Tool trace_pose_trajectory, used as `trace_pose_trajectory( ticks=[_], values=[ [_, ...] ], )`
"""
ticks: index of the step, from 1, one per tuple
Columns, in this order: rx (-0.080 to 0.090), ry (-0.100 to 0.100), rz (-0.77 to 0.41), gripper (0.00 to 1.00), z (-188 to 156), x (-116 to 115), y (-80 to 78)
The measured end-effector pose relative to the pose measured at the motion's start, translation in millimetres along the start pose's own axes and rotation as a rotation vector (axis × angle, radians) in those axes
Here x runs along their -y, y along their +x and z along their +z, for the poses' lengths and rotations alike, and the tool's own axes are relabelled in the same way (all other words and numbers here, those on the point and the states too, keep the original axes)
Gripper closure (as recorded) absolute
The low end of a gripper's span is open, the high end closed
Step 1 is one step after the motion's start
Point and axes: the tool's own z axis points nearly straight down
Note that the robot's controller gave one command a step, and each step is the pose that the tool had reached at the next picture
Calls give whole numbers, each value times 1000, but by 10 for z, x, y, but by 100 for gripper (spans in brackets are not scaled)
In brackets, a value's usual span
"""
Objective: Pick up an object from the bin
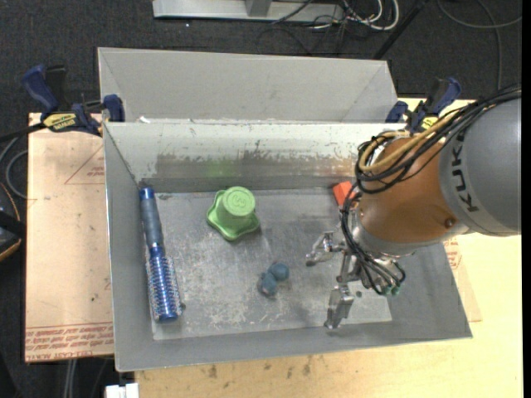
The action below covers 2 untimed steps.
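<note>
Metal bin (207, 305) scuffed; claw (328, 282) open, empty, near lumpy blue-grey piece (272, 279); ribbed blue brush (158, 255) left.

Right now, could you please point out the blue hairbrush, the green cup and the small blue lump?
blue hairbrush (156, 254), camera view, where handle meets bristles
green cup (236, 205), camera view, its round upturned base
small blue lump (272, 279), camera view, its middle

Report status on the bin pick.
Gripper at front right of grey metal bin, jaws open, empty. Nearest thing: small blue-grey lumpy piece, beside it toward centre, untouched. Nothing lies between.
</note>
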Motion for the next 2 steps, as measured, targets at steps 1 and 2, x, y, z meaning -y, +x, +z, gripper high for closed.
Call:
trace_pose_trajectory(
  ticks=[1,2],
  values=[
    [16,5,-12,0,497,-739,-418],
    [23,4,-9,100,467,-719,-432]
  ],
)
